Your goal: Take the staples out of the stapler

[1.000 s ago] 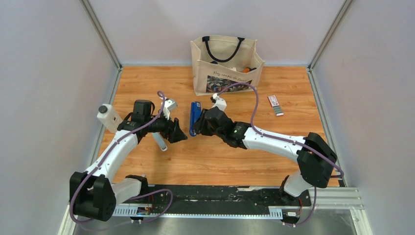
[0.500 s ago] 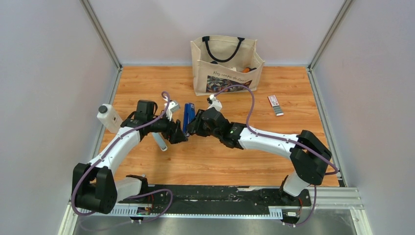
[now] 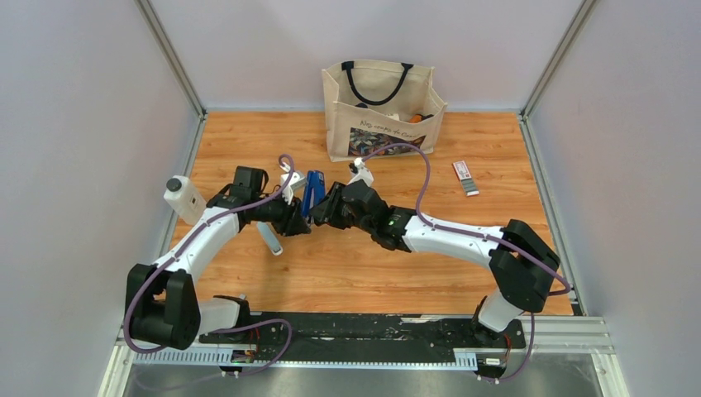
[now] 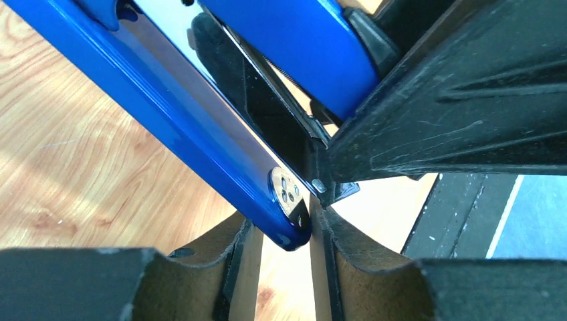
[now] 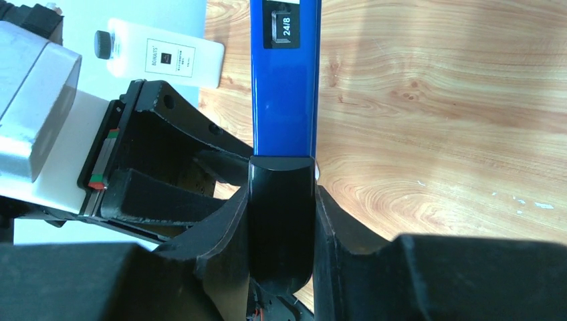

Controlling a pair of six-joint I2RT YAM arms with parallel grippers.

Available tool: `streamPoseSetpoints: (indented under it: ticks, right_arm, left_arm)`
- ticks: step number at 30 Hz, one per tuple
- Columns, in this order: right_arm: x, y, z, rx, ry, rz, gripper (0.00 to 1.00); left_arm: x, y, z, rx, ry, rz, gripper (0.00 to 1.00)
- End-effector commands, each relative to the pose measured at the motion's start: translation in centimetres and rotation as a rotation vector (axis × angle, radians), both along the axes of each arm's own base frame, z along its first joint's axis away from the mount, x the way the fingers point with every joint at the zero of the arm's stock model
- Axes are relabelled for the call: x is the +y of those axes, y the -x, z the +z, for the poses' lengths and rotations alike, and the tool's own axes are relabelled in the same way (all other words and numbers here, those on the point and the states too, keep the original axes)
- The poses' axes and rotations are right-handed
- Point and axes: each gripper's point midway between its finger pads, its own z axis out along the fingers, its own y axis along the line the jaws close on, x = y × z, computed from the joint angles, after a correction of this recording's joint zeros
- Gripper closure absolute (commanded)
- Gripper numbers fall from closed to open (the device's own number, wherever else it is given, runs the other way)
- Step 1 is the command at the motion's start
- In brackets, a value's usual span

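Since a second ago the stapler [image 3: 312, 192] has shifted left. It lay straight out from the left front corner of the bag [image 3: 380, 124]. Now it sits just left of that corner, on the bag's near side, with its far end tipped to the right. The right pincer [image 3: 322, 212] has carried it there and holds it as before. The left pincer [image 3: 301, 222], which stood wide open and apart from the stapler, has come in and narrowed onto it. The white bottle [image 3: 183, 199] and the pale stick [image 3: 269, 238], both well left of the bag, and the small box [image 3: 465, 178] to the bag's right have not moved on the worktop [image 3: 413, 265].

The overhead view shows only that both pincers meet at the stapler; the grips themselves are hidden by the black housings. The left wrist view shows the stapler's blue tip seated between that pincer's fingers [image 4: 348, 267]. The jaws are drawn in close on both sides of the tip and touch it. It also shows the stapler split into two blue arms with a dark gap between them. The right wrist view shows its jaws clamped partly open on the stapler's black rear end, and a "24/8" label on the blue top.
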Motion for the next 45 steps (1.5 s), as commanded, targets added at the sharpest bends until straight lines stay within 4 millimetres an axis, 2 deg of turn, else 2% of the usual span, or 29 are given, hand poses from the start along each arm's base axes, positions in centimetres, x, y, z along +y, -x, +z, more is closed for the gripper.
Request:
streamPoseSetpoints:
  ticks: [1, 7, 10, 13, 18, 24, 30, 32, 34, 38, 41, 45]
  right_arm:
    - [2.0, 0.4, 5.8, -0.063, -0.205, 0.043, 0.98]
    - [0.6, 1.1, 4.4, -0.070, -0.143, 0.070, 0.98]
    - [0.3, 2.6, 3.6, -0.092, -0.116, 0.166, 0.98]
    - [-0.3, 4.0, 2.0, -0.140, -0.055, 0.262, 0.97]
    - [-2.6, 5.4, -0.8, -0.193, -0.003, 0.298, 0.96]
    - [-3.5, 6.3, -1.2, -0.240, -0.006, 0.326, 0.97]
    - [-4.0, 5.7, -1.4, -0.232, 0.003, 0.271, 0.99]
    - [-4.3, 5.1, -1.4, -0.234, 0.016, 0.240, 1.00]
    - [-4.6, 4.4, -0.7, -0.254, 0.025, 0.198, 1.00]
    - [-5.1, 2.9, 0.8, -0.285, 0.060, 0.128, 1.00]
    - [-5.1, 1.9, 1.6, -0.290, 0.091, 0.095, 1.00]
    - [-4.6, 1.4, 3.1, -0.290, 0.071, 0.073, 1.00]
  left_arm:
    - [-0.1, -1.1, 1.7, -0.108, -0.007, -0.048, 0.64]
    - [0.4, -1.6, 1.8, -0.157, -0.047, -0.041, 0.65]
    - [1.0, -2.6, 1.7, -0.210, -0.087, -0.030, 0.65]
    - [1.4, -3.7, 1.9, -0.286, -0.136, -0.025, 0.66]
    - [1.6, -4.8, 1.9, -0.392, -0.252, -0.055, 0.65]
    - [0.8, -4.9, 0.9, -0.490, -0.373, -0.117, 0.67]
    - [0.2, -3.5, -0.3, -0.420, -0.389, -0.157, 0.66]
    - [-0.1, -3.0, -0.1, -0.373, -0.361, -0.151, 0.61]
    - [-0.5, -2.1, 0.4, -0.307, -0.321, -0.135, 0.48]
    - [-1.7, -0.1, 1.7, -0.185, -0.175, -0.133, 0.35]
    - [-2.2, 1.2, 2.9, -0.130, -0.090, -0.146, 0.21]
    - [-2.8, 2.6, 2.8, -0.052, -0.032, -0.170, 0.19]
